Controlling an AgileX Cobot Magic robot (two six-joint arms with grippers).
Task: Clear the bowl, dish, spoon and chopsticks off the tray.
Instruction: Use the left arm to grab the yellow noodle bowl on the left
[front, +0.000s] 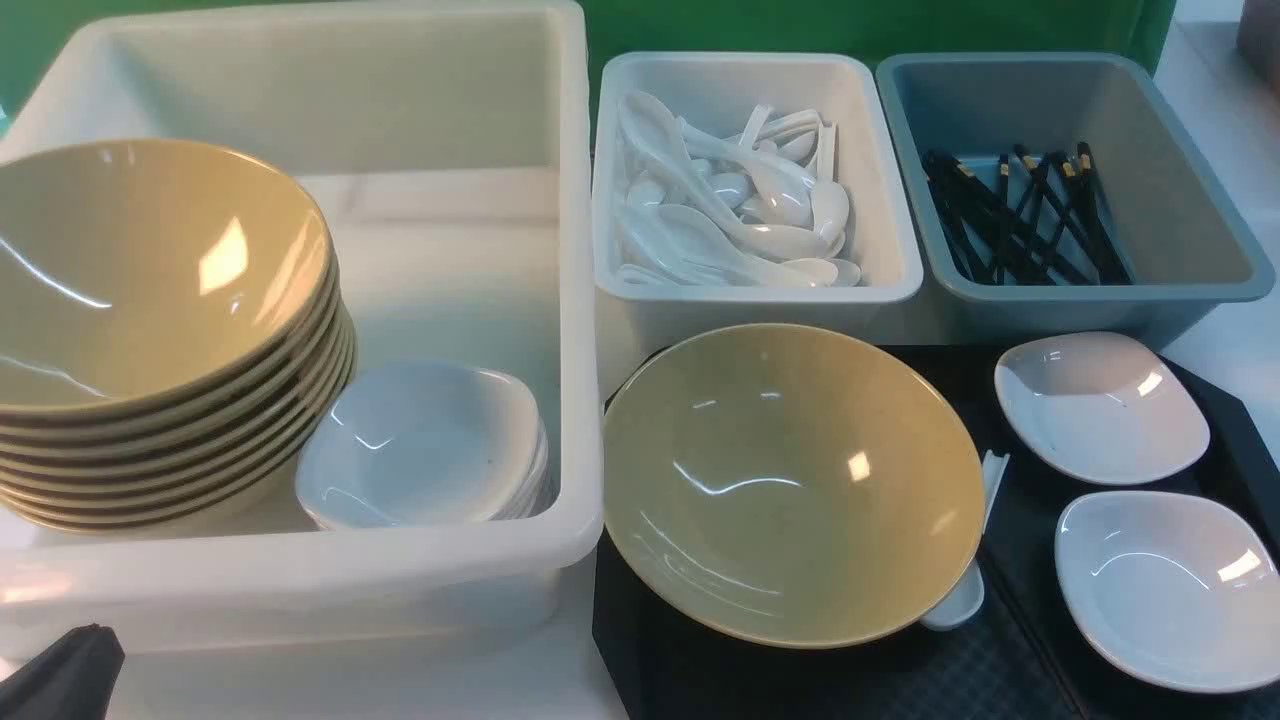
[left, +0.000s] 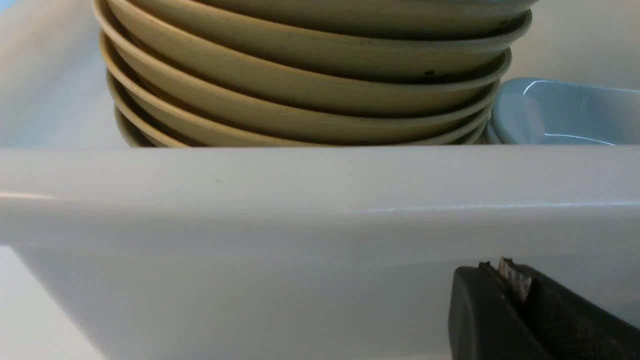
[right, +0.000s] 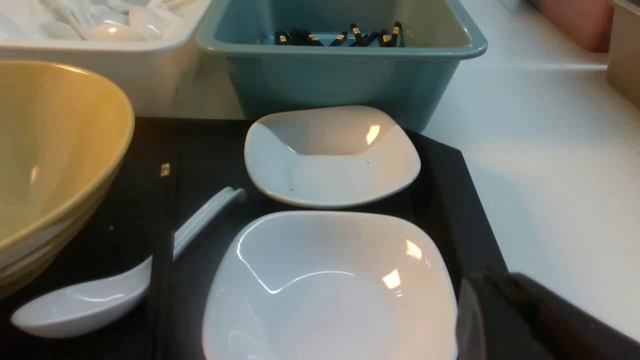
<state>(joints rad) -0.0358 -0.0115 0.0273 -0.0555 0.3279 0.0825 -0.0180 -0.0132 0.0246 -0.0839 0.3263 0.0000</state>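
Black left pincer closed — low, beside bin

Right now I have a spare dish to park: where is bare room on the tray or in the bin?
Bare: the floor of the big white bin behind the stacked white dishes, right of the bowl stack; the near strip of the tray in front of the bowl, left of the near white dish. Crowded: between them, around spoon and chopsticks.

text: none you can read in any view | labels, brands, numbers, signs: none legible | only mark: plain gold band on the chopsticks on the near tray and in the grey-blue bin, with no characters you can make out
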